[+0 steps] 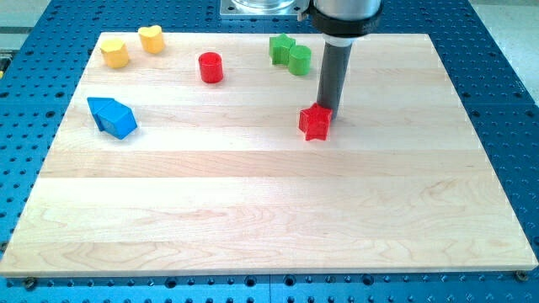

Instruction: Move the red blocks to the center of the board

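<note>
Rod tip (325, 110) planted right against the upper-right edge of the red star block (315, 123), touching it from the view's top. No pincer on this rig, so nothing to read as wide, narrow or holding: just a bare rod end. Star block sitting a touch right of the middle of the counter (269, 219), well clear of the green pair (290, 53) up behind it. Red cylinder (210, 67) standing alone, well to the star's upper left, near the counter's top edge, not yet brought in.

Best play here, by the look of it: push low and through the star's centre, leftward, short and steady, to avoid it spinning off the tip. Then swing around behind the cylinder, from its upper-left side, and drive it toward the star. Risk: a glancing contact sending the star wide.
</note>
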